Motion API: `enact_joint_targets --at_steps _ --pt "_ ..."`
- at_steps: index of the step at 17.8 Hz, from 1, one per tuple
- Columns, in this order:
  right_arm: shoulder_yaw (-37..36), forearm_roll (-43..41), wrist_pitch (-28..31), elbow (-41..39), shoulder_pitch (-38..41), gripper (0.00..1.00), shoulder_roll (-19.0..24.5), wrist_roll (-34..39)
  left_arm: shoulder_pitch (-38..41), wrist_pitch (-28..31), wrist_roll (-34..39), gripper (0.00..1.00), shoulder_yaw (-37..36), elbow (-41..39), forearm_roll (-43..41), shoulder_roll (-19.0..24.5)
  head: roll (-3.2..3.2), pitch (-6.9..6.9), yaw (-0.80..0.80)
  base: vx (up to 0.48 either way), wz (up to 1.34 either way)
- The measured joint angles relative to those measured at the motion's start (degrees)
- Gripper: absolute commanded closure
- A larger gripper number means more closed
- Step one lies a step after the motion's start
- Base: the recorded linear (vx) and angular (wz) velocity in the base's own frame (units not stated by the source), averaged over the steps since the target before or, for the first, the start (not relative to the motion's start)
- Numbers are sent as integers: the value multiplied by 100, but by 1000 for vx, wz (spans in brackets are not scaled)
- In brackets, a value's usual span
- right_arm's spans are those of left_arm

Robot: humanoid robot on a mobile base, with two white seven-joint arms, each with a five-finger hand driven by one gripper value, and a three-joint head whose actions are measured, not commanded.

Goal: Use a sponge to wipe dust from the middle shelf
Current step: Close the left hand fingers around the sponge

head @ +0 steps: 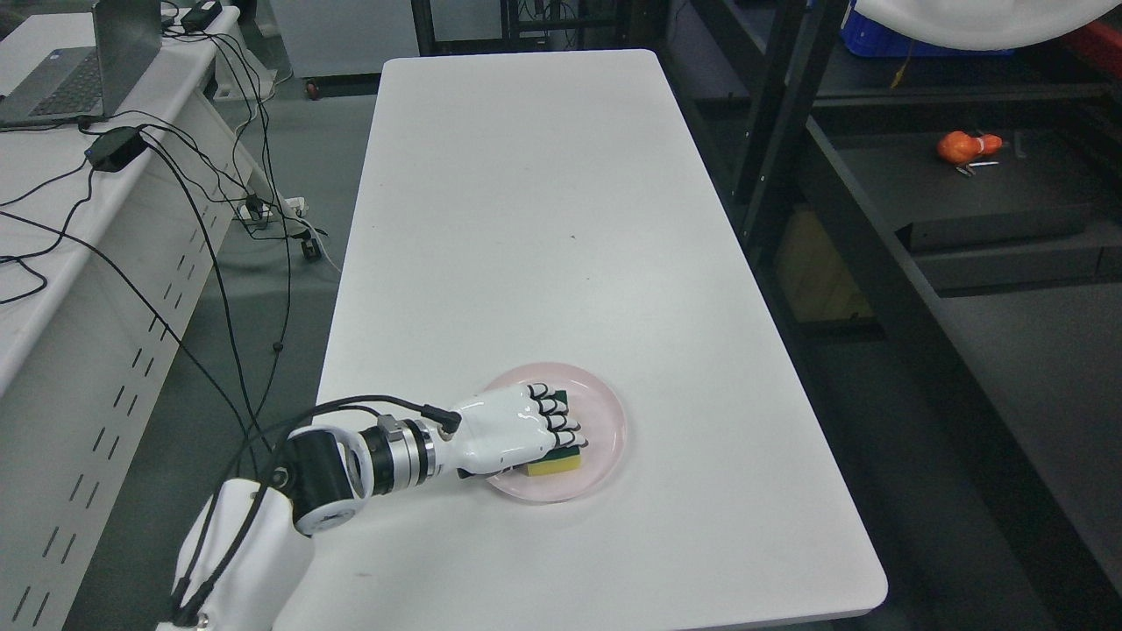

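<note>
A yellow sponge with a dark green top (556,462) lies on a pink plate (605,421) near the front of the white table (543,219). My left hand (552,421) rests on top of the sponge, its fingers curled over the green side and the thumb hidden under the palm. Most of the sponge is covered by the hand; only its yellow front edge and a green corner show. The black shelf unit (964,202) stands to the right of the table. My right arm is out of view.
An orange object (964,146) lies on the dark shelf board at the right. A grey desk (79,219) with a laptop (79,70), a power brick and trailing cables stands to the left across a narrow floor gap.
</note>
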Motion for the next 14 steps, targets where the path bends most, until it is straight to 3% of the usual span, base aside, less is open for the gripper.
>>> enact_joint_targets --at_steps 9,14 --pt "0 0 0 0 1 0 0 5 -9 0 -29 52 188 133 48 -26 0 0 0 0 0" --pt "0 0 0 0 1 0 0 26 21 0 -38 72 395 165 202 -67 0 0 0 0 0"
